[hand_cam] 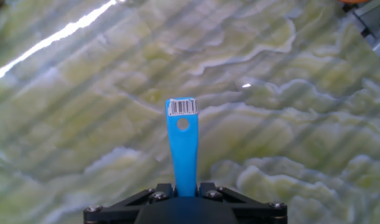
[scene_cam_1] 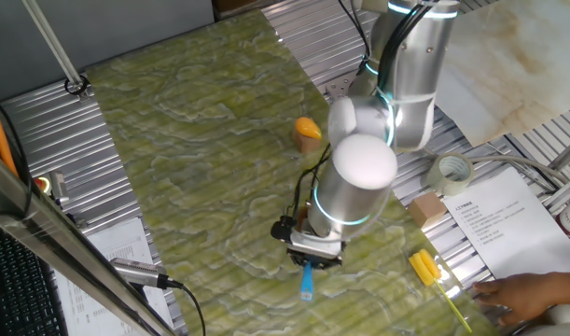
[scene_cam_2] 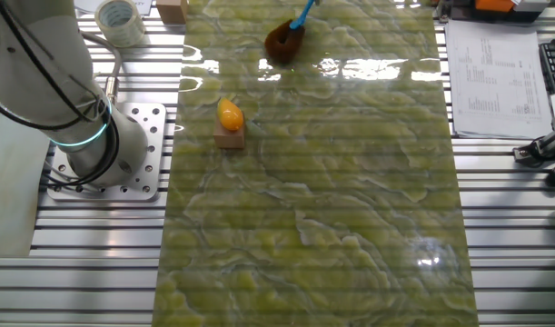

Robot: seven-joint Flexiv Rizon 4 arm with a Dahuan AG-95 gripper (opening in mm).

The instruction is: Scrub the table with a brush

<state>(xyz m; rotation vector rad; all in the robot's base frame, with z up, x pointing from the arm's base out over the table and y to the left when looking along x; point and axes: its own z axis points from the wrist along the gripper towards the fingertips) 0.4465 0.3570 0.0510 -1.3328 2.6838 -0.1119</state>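
Note:
My gripper (hand_cam: 185,188) is shut on the brush (hand_cam: 181,144). In the hand view its light-blue handle runs out from between the jaws and ends in a barcode label. In one fixed view the gripper (scene_cam_1: 314,250) hangs low over the green-yellow marbled table (scene_cam_1: 191,140), and the handle end (scene_cam_1: 308,282) pokes out toward the front. The arm hides the bristles there. In the other fixed view the reddish-brown bristles (scene_cam_2: 280,43) sit down on the table (scene_cam_2: 350,200) near its far edge, with the handle slanting up out of frame.
An orange object on a small wooden block (scene_cam_1: 308,133) (scene_cam_2: 229,123) stands on the table behind the arm. A tape roll (scene_cam_1: 452,174), a yellow tool (scene_cam_1: 424,267), a printed sheet (scene_cam_1: 494,219) and a person's hand (scene_cam_1: 522,297) lie to the right. The robot base (scene_cam_2: 86,136) is bolted beside the table.

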